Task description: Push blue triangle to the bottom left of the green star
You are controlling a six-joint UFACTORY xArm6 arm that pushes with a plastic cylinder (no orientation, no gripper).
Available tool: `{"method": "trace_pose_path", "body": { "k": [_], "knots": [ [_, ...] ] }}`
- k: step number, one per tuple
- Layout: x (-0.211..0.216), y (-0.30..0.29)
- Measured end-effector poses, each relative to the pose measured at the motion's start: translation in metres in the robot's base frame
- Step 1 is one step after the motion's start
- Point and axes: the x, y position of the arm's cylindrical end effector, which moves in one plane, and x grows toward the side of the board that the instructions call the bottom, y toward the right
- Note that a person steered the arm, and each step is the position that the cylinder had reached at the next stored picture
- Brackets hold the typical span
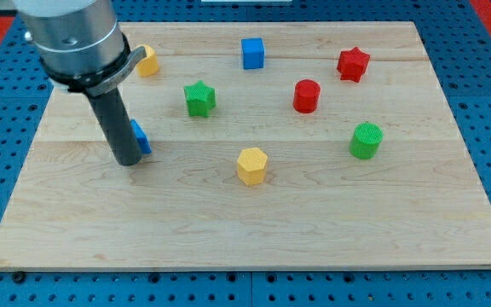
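Note:
The blue triangle (141, 137) lies left of the board's middle, mostly hidden behind my rod. My tip (127, 160) rests on the board right against the triangle's left side. The green star (199, 98) stands up and to the right of the triangle, apart from it and from my tip.
A yellow block (148, 61) sits at the view's top left, partly behind the arm. A blue cube (252, 53), red star (353, 64), red cylinder (306, 95), green cylinder (366, 140) and yellow hexagon (251, 165) lie on the wooden board (254, 230).

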Motion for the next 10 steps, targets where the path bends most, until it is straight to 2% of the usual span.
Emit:
{"method": "trace_pose_path", "body": {
  "k": [2,4,5,8,10],
  "knots": [
    [-0.025,-0.038],
    [-0.055,-0.015],
    [-0.059,0.021],
    [-0.063,0.055],
    [-0.112,0.073]
  ]
}}
